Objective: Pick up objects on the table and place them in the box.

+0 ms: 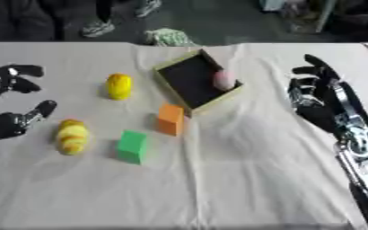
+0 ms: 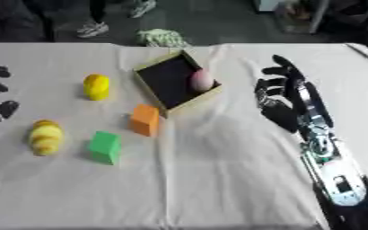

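Right hand open, empty, just right of box; pink object inside.

The left hand was cut by the left edge, its arm out of sight. The right arm ran off the bottom corner. The pink thing in the box was too blurred to name, as was the striped yellow thing.

- Even, soft light from above; the pale table is bright, without glare.
- Short, faint shadows lie beside the blocks and under the right hand.
- Both views are soft and blurred throughout.
- The far floor is dim.
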Available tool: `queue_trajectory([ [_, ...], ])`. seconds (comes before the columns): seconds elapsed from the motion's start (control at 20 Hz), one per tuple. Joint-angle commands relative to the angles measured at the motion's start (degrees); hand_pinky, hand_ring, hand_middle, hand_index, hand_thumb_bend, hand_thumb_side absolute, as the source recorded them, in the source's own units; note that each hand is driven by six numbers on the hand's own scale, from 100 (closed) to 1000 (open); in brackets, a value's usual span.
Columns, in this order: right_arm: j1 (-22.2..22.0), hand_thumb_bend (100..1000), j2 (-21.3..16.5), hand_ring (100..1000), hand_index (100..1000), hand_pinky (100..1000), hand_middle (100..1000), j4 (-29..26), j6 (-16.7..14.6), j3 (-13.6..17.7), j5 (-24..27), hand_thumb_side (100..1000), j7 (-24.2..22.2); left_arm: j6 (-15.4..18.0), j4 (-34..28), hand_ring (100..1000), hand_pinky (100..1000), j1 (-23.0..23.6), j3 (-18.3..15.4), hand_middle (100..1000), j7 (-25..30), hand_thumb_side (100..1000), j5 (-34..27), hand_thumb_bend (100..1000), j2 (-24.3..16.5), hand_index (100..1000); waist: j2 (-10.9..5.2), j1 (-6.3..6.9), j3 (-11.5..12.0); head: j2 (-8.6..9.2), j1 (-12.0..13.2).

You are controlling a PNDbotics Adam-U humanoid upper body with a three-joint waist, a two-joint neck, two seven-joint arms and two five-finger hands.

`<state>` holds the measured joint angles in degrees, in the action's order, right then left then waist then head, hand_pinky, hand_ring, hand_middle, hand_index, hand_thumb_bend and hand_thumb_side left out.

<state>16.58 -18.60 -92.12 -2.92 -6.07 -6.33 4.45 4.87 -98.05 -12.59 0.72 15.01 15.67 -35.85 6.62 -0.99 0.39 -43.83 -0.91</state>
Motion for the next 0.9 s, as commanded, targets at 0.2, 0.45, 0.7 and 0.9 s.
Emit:
queue_trajectory([
  [0.2,0.5,100,-1.3,710,970,663,761,-0.5,-0.1,0.2,0.5,271,-0.2,-1.4,1.5,732,769,-2.6,1.9,787,5.0,412,7.4,417,-4.8,890,-0.91,0.35,-0.2,-0.29,0.0],
  [0.45,0.5,100,-1.2,710,971,663,761,-0.4,-0.1,0.0,0.5,273,-0.4,-1.2,4.9,734,770,-6.2,5.6,781,10.3,329,14.7,411,-6.8,887,-1.04,0.47,-0.5,-0.29,0.3],
  [0.7,0.4,100,-1.2,710,971,664,761,-0.3,-0.1,-0.2,0.5,274,-0.7,-0.7,9.8,723,761,-9.9,8.6,767,12.9,275,19.6,384,-6.1,877,-1.27,0.39,-0.7,-0.29,0.4],
  [0.9,0.4,100,-1.2,711,971,663,761,-0.3,-0.1,-0.2,0.6,274,-0.8,0.2,13.4,725,762,-12.3,10.7,760,15.6,272,20.8,378,-5.0,877,-1.35,0.33,-0.9,-0.29,0.4],
])
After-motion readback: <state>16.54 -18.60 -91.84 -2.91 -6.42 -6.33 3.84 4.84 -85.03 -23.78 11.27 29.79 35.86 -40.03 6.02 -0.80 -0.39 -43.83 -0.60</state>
